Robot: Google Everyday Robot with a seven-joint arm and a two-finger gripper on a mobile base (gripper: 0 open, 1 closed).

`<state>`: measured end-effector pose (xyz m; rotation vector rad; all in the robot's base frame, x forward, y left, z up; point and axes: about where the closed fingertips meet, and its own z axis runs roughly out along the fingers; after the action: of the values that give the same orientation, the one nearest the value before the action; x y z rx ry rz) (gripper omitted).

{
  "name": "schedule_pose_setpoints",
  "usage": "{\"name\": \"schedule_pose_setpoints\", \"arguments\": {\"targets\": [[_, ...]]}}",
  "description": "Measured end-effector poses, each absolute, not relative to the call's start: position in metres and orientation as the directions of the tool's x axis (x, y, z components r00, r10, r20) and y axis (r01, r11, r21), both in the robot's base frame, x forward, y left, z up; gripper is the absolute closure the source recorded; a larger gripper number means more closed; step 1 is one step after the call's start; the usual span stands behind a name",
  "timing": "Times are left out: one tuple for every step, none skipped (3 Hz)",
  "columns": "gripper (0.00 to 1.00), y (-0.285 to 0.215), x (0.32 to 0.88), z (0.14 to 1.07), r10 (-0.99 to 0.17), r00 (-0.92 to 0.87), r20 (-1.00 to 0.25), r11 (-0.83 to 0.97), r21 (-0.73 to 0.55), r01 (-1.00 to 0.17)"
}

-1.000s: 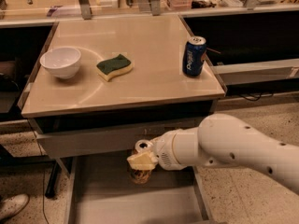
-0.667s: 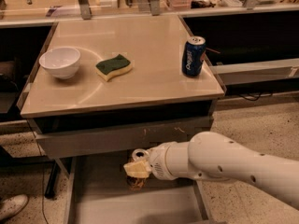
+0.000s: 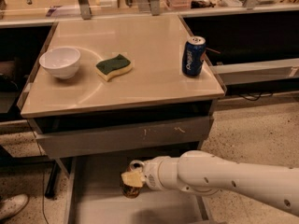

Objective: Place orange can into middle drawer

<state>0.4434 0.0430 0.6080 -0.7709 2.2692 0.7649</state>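
Observation:
My gripper [image 3: 132, 178] is low in the view, over the open middle drawer [image 3: 100, 197], a wide grey tray pulled out under the table. Its tan fingers are shut on the side of the orange can [image 3: 131, 191]. The can stands upright, low in the drawer at about its middle, and looks dark in the shade. My white arm reaches in from the lower right and hides the drawer's right part.
On the beige tabletop [image 3: 140, 45] stand a white bowl [image 3: 60, 62], a green and yellow sponge [image 3: 114, 66] and a blue Pepsi can [image 3: 193, 56]. A shut grey drawer front [image 3: 126, 136] with pale scratches sits above the open drawer. A shoe [image 3: 11, 206] is at lower left.
My gripper has moved down and a little to the left with the orange can, lowering it deeper into the open drawer. The things on the tabletop have not moved.

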Motion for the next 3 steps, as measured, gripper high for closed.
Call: {"name": "schedule_pose_setpoints", "arguments": {"targets": [[1.0,0.044,0.443,0.601,-0.313,-0.652,-0.691,0.663,0.332,-0.671],[1.0,0.054,0.439,0.584,-0.28,-0.667,-0.69,0.656,0.369,-0.658],[1.0,0.073,0.422,0.537,-0.238,-0.73,-0.641,0.676,0.43,-0.598]]}}
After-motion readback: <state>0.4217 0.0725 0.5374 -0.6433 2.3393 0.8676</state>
